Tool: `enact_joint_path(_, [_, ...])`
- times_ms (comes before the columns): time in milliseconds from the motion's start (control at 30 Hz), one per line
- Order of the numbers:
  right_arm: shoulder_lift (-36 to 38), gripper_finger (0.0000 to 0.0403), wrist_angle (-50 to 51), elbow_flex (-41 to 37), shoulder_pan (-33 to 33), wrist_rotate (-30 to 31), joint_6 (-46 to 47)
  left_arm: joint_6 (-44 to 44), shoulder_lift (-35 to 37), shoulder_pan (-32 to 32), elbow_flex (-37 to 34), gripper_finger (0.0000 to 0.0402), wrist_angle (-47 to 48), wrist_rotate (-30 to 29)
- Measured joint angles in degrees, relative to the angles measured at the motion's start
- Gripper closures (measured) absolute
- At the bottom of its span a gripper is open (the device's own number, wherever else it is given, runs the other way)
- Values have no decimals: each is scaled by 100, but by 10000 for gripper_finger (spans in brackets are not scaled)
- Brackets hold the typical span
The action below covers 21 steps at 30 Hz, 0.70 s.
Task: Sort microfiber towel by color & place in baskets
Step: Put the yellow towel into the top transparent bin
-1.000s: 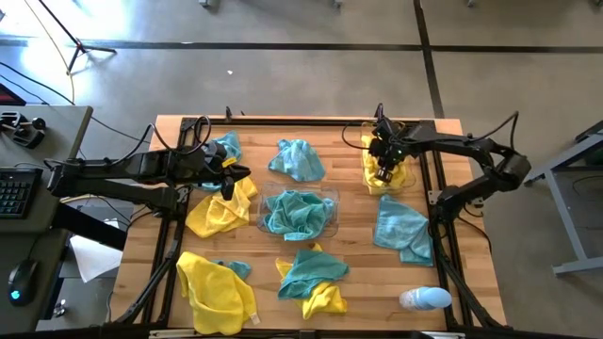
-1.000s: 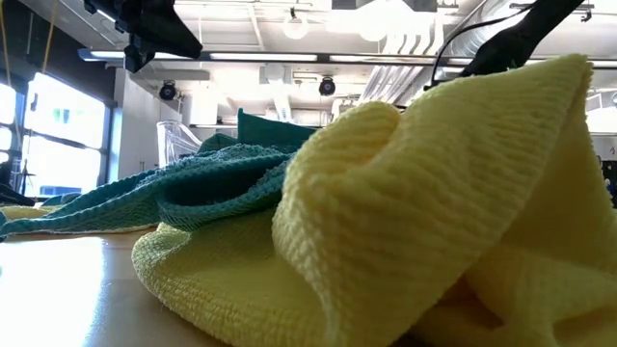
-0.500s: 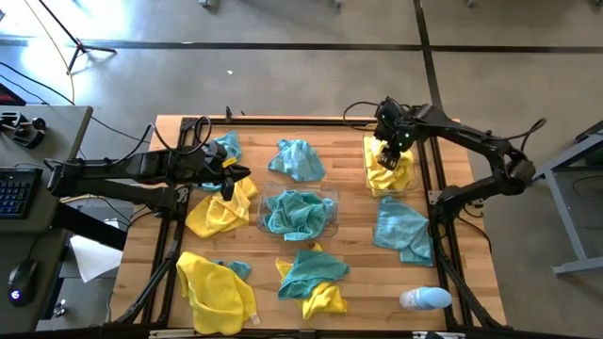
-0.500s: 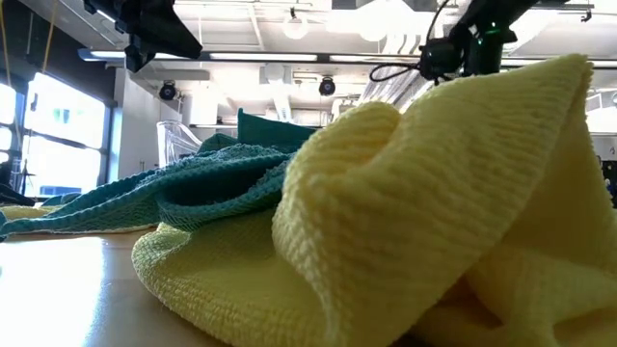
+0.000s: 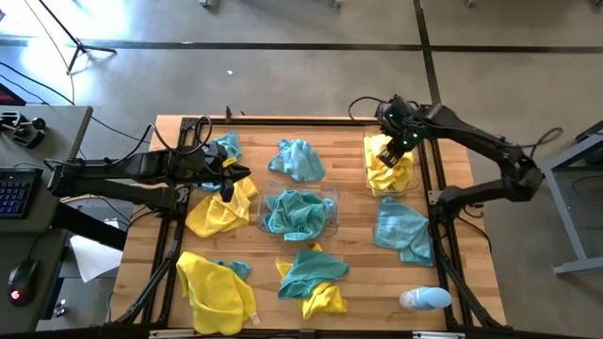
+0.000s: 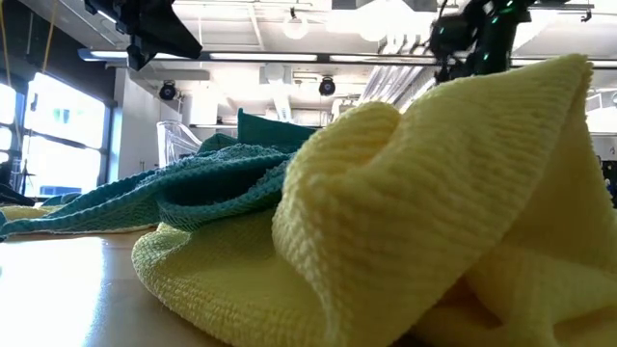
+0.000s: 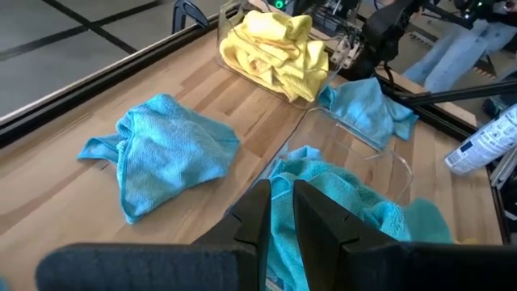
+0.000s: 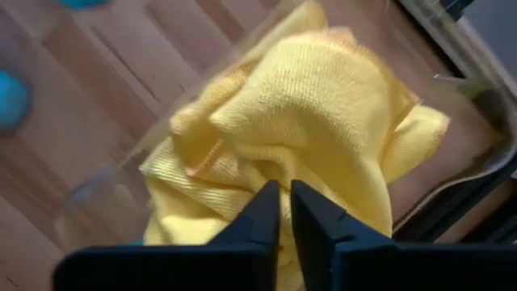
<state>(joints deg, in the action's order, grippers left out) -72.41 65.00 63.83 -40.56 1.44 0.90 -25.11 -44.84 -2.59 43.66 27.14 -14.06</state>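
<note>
Yellow and teal towels lie scattered on the wooden table (image 5: 353, 273). The middle clear basket (image 5: 332, 218) holds teal towels (image 5: 297, 212). The far-right clear basket (image 5: 368, 179) holds yellow towels (image 5: 391, 169), which fill my right wrist view (image 8: 323, 105). My right gripper (image 5: 396, 141) hangs shut just above that basket's far end, touching nothing. My left gripper (image 5: 229, 181) hovers shut over the far edge of a yellow towel (image 5: 217, 215), left of the middle basket, its fingers (image 7: 311, 222) pointing toward the teal pile (image 7: 339, 198).
Loose teal towels lie at the far middle (image 5: 297, 158), far left (image 5: 226, 146) and right (image 5: 403, 229). A yellow towel (image 5: 219, 292) and a teal-on-yellow heap (image 5: 311, 278) sit near the front edge. A pale bottle (image 5: 424, 299) lies at the near right corner.
My right gripper has risen nearly straight up out of the far-right basket; the yellow towels stay in the basket.
</note>
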Motion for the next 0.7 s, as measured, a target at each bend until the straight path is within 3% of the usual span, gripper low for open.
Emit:
enact_joint_path(67, [303, 392, -36, 0, 57, -63, 196, 37, 0, 0, 0, 360, -1, 1])
enact_joint_path(167, [774, 378, -123, 0, 281, -85, 791, 71, 0, -1, 0, 360, -2, 0])
enact_joint_path(300, [1256, 396, -452, 0, 1046, 48, 1502, 384, 0, -1, 0, 360, -2, 0])
enact_joint_path(467, [1395, 395, -1044, 0, 2297, 902, 2378, 468, 0, 0, 0, 360, -2, -3])
enact_joint_path(700, [950, 401, -1274, 0, 3743, 2022, 3111, 156, -170, 156, 132, 360, 26, -145])
